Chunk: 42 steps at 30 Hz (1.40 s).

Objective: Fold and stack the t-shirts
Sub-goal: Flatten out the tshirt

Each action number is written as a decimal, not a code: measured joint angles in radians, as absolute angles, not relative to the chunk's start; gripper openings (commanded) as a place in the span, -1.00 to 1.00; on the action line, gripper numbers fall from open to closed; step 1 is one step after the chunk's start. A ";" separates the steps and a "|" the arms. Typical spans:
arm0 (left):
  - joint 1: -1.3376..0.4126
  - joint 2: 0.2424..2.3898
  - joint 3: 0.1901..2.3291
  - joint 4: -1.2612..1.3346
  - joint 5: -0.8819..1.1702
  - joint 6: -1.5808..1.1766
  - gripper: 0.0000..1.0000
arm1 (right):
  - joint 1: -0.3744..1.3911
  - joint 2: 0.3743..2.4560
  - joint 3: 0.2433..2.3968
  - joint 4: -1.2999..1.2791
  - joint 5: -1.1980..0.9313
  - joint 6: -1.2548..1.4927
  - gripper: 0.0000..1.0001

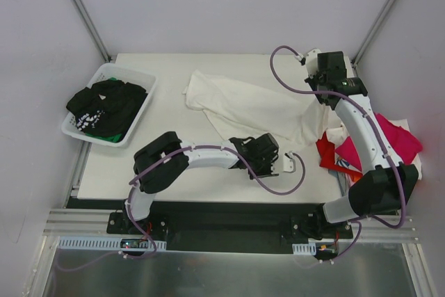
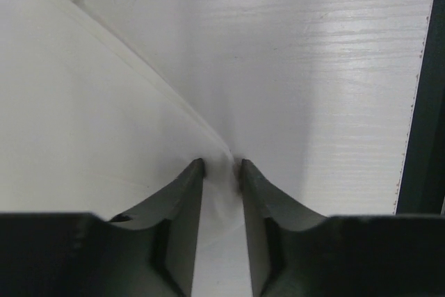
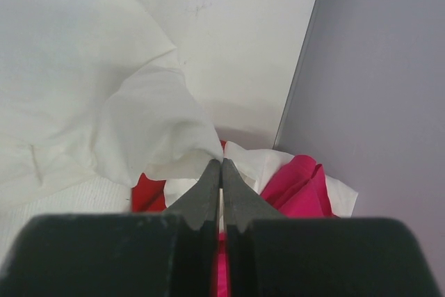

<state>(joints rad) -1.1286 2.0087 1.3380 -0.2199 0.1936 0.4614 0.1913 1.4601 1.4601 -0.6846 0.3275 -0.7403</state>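
Note:
A white t-shirt (image 1: 243,106) lies loosely spread across the middle of the table, and shows in the left wrist view (image 2: 83,123) and right wrist view (image 3: 69,67). My left gripper (image 1: 271,152) (image 2: 221,165) is at its near edge, low on the table, shut on a pinch of the white cloth. My right gripper (image 1: 323,97) (image 3: 221,161) is at the back right, shut on the shirt's right corner, holding it raised above a pile of a magenta tee (image 1: 396,137) (image 3: 295,182), a red tee (image 1: 327,149) (image 3: 147,193) and a white one.
A white plastic basket (image 1: 147,80) at the far left holds a black tee with white print (image 1: 104,106). The pile hangs over the table's right edge by the grey wall (image 3: 389,67). A purple cable (image 1: 278,187) loops near the table's front edge.

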 measured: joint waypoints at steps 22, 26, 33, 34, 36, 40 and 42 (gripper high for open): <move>-0.913 1.546 1.158 -0.255 -0.023 0.521 -1.00 | 0.185 1.345 1.413 -0.686 0.327 -0.737 -0.99; -0.868 1.350 1.169 -0.207 -0.083 0.561 -1.00 | 0.185 1.295 1.408 -0.703 0.300 -0.712 -0.99; -0.842 1.201 1.120 -0.124 -0.171 0.626 -1.00 | 0.224 1.198 1.386 -0.745 0.254 -0.686 -0.99; -0.842 1.180 1.096 -0.109 -0.185 0.641 -1.00 | 0.235 1.172 1.374 -0.749 0.244 -0.684 -0.99; -0.836 1.134 1.048 -0.087 -0.211 0.669 -1.00 | 0.253 1.110 1.353 -0.770 0.220 -0.680 -0.99; -0.808 1.045 1.013 -0.037 -0.281 0.731 -1.00 | 0.260 0.970 1.359 -0.798 0.196 -0.670 -0.99; -0.783 1.003 1.021 -0.001 -0.323 0.759 -1.00 | 0.260 0.909 1.383 -0.814 0.194 -0.669 -0.99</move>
<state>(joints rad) -0.7826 1.0031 1.0206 -0.0013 -0.3225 0.7593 0.2600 0.9089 1.3830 -0.8139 0.1944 -0.6689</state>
